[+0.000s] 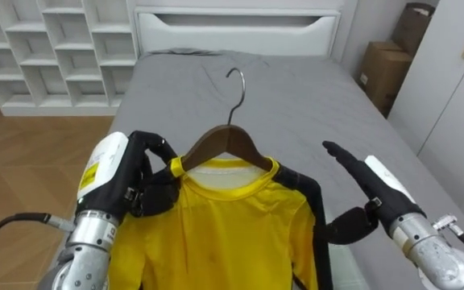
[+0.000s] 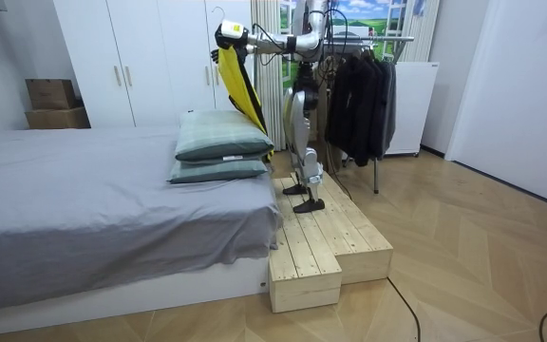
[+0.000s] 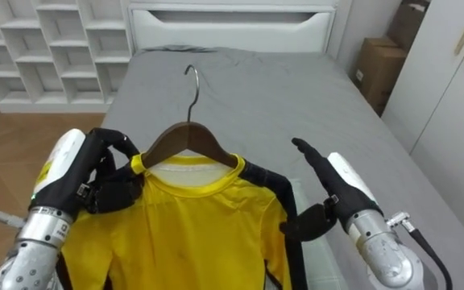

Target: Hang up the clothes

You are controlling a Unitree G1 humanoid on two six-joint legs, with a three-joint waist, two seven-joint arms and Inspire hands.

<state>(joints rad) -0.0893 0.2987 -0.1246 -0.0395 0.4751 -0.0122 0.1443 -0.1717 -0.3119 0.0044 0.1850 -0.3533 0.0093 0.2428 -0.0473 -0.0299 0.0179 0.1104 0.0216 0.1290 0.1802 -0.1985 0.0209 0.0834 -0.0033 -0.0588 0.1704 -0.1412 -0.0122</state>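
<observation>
Field note: the yellow long-sleeved shirt with black side panels [image 1: 232, 225] hangs on a brown wooden hanger with a metal hook [image 1: 216, 145] in the lower middle of the eye views, held up above the grey bed [image 1: 296, 97]. My left hand [image 1: 147, 185], lower left, has its fingers curled tight around the hanger's left shoulder, with the shirt's yellow collar edge pinched in the grip. My right hand [image 1: 369, 189], lower right, is beside the black sleeve with its fingers straight and apart, holding nothing. I judge the shirt light, soft and floppy, likely to slide along smooth wood if tilted. The hanger is the only stiff part, so the hold belongs on its wooden arm or at the neck below the hook, never on the cloth alone. The eye views give me the grip and the free hook at upper centre. The room view shows me instead standing on a pale wooden pallet platform [image 2: 321, 237] at the bed's foot, and the metal clothes rack with dark garments [image 2: 359, 95] behind my body, upper middle of that frame.
</observation>
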